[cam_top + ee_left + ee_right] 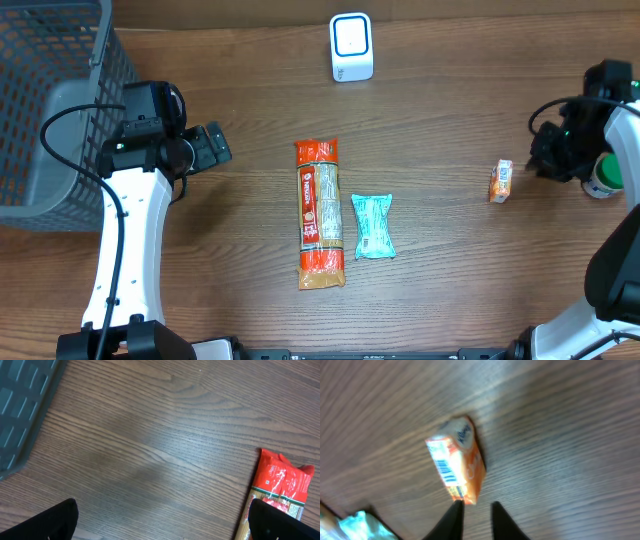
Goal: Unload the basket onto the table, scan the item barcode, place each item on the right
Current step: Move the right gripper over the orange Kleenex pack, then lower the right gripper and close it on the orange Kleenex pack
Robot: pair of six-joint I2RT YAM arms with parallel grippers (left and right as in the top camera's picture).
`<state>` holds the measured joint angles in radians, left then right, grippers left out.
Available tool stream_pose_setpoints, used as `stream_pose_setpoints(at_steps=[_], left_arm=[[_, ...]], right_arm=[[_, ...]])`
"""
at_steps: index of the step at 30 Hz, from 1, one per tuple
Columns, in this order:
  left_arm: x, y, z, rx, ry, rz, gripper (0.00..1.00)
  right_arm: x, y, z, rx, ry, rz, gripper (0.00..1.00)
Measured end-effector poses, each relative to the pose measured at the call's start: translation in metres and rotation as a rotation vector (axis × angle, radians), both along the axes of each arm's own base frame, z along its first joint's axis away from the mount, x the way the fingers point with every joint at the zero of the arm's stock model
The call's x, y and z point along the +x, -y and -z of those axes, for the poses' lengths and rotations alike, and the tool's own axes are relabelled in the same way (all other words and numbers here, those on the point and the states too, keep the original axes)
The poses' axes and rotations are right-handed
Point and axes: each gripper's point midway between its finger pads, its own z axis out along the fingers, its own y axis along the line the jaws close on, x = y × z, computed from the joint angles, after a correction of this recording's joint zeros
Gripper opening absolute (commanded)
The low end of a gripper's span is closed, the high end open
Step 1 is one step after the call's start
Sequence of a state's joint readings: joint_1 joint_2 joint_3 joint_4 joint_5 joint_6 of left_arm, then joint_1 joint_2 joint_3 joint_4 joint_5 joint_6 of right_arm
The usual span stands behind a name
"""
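- Right gripper [475,519] is pinched nearly together and empty, just short of the orange box [457,462].
- Spread the jaws, straddle the box (barcode face uncovered), then squeeze.
- Left gripper [162,520] gapes wide, far from the box.

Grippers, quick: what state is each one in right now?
Left gripper: open wide, holding nothing.
Right gripper: closed, holding nothing; the box lies just past its tips.

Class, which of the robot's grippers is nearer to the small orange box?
Right. The right gripper is just beside the orange box; the left gripper is far across the table, beyond the pasta packet.
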<state>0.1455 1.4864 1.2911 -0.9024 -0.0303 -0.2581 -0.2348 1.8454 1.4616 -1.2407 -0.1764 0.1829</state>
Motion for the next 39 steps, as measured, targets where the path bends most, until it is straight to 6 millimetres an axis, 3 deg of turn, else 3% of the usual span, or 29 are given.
stream_pose_setpoints(at_steps=[11,20,26,31,39], left_arm=[[0.0,0.0,0.0,0.0,0.0,0.0,1.0],[0.0,0.0,0.0,0.0,0.0,0.0,1.0],[0.0,0.0,0.0,0.0,0.0,0.0,1.0],[0.0,0.0,0.0,0.0,0.0,0.0,1.0],[0.0,0.0,0.0,0.0,0.0,0.0,1.0]], right_arm=[[-0.007,-0.013,0.039,0.016,0.002,-0.026,0.04],[-0.005,-0.059,0.051,0.059,0.029,-0.14,0.04],[0.003,-0.084,0.049,0.075,0.072,-0.223,0.11],[0.013,-0.084,0.049,0.071,0.115,-0.229,0.13],[0.013,-0.08,0.05,0.05,0.111,-0.23,0.16]])
